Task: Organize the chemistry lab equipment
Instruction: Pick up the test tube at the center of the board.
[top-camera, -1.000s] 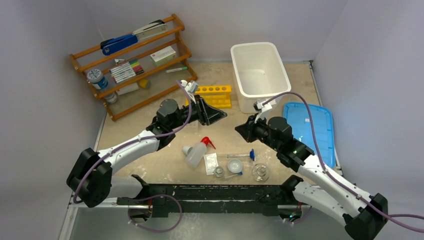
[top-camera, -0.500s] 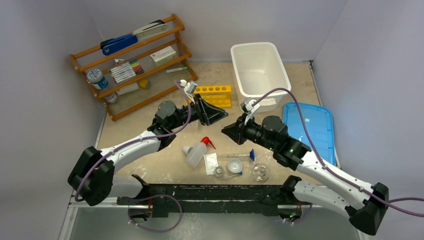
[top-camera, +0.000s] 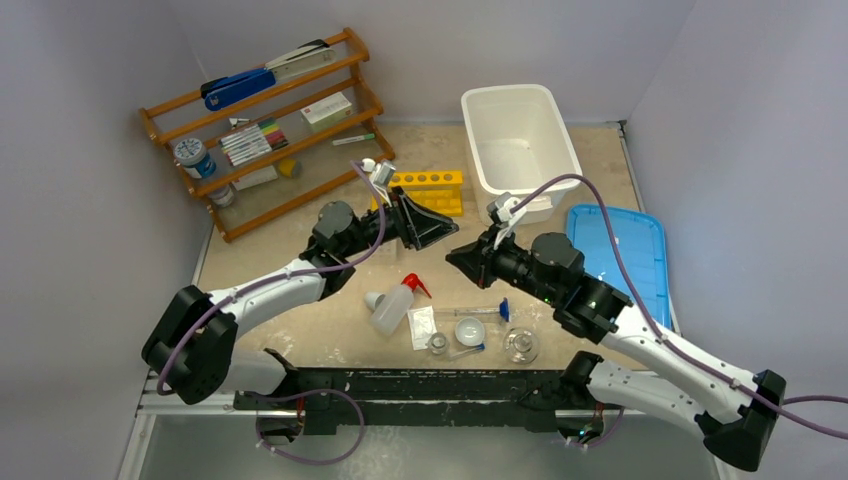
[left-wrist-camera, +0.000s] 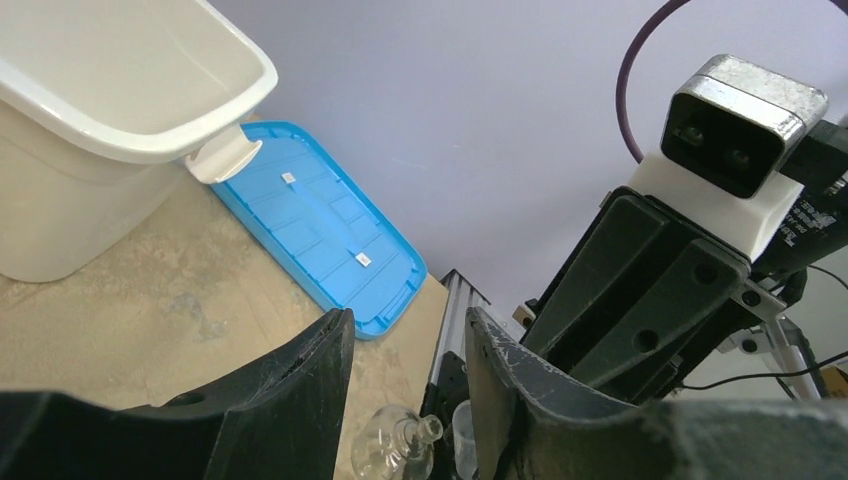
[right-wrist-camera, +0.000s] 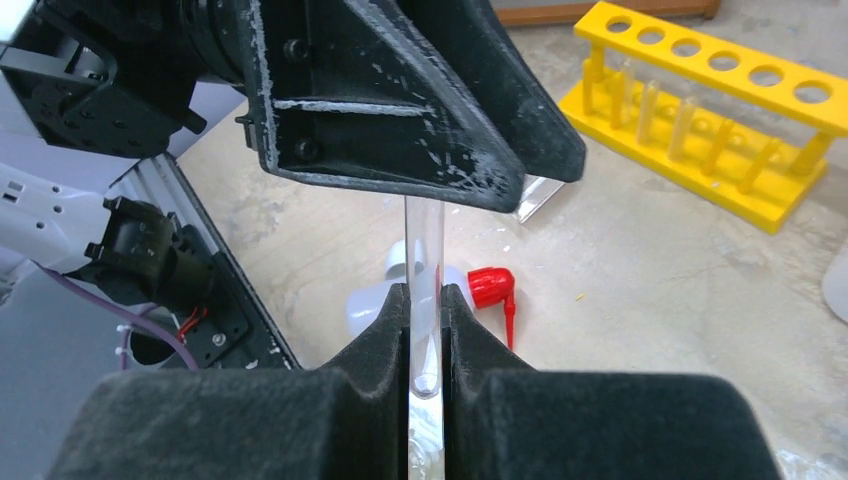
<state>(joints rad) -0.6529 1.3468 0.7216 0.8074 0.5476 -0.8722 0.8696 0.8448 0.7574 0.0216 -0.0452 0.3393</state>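
One clear tube (right-wrist-camera: 422, 240) sits clenched in our right pincer (right-wrist-camera: 425, 300), its far end just ahead by our released left pincer (left-wrist-camera: 407, 335); we judge a handover.

Right gripper (top-camera: 457, 259) nears left gripper (top-camera: 443, 229)
Carrying its clear tube (right-wrist-camera: 424, 245), it swings left until just beside the other's tip; those jaws spread wider.

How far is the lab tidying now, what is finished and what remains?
Done: a few clear tubes stand in the yellow rack; the white bin shows nothing inside. In hand: the right claw is shut on a clear tube, its far end by the open left claw. Left: the squeeze bottle, a blue-capped tube, small dishes and a glass flask lie loose on the table.
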